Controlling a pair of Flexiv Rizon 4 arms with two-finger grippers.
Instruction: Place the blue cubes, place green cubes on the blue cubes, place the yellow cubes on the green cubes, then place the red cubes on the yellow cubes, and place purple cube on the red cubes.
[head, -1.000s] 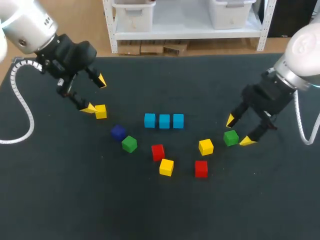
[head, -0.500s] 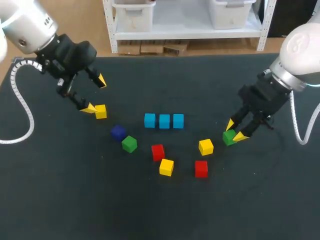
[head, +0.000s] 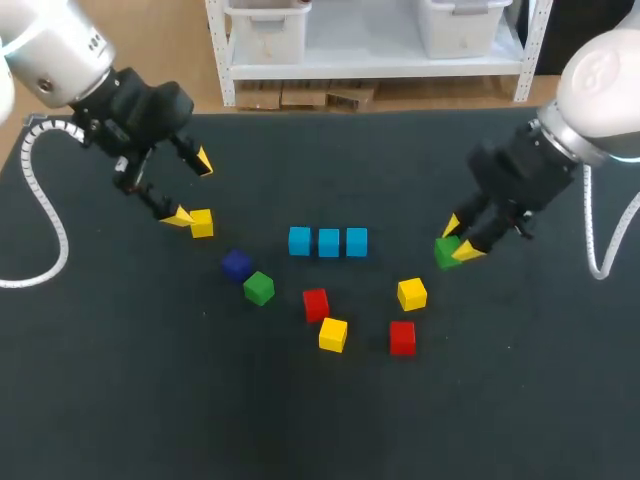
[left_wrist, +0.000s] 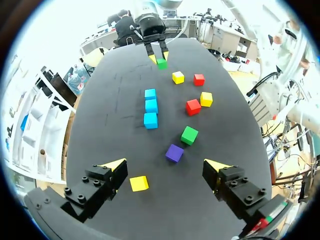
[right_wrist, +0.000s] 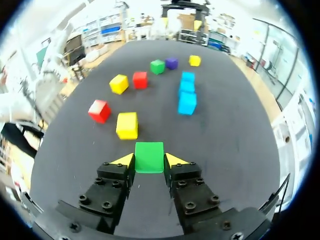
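Three blue cubes (head: 329, 242) lie in a row at mid-table, also in the right wrist view (right_wrist: 187, 92). My right gripper (head: 457, 240) is shut on a green cube (head: 445, 254) to the right of that row; the cube (right_wrist: 149, 156) sits squeezed between its yellow tips (right_wrist: 149, 161). A second green cube (head: 259, 288) lies beside the purple cube (head: 236, 264). My left gripper (head: 191, 188) stands open at the left, one tip next to a yellow cube (head: 202, 223); nothing is between its fingers (left_wrist: 166, 165).
Loose cubes lie in front of the blue row: a red (head: 316, 304), a yellow (head: 333, 334), another red (head: 402, 337) and another yellow (head: 412, 294). The yellow one (right_wrist: 127, 125) lies just ahead of my right gripper.
My right gripper closed on the green cube and has carried it up and left, toward the blue row. The left arm has not moved.
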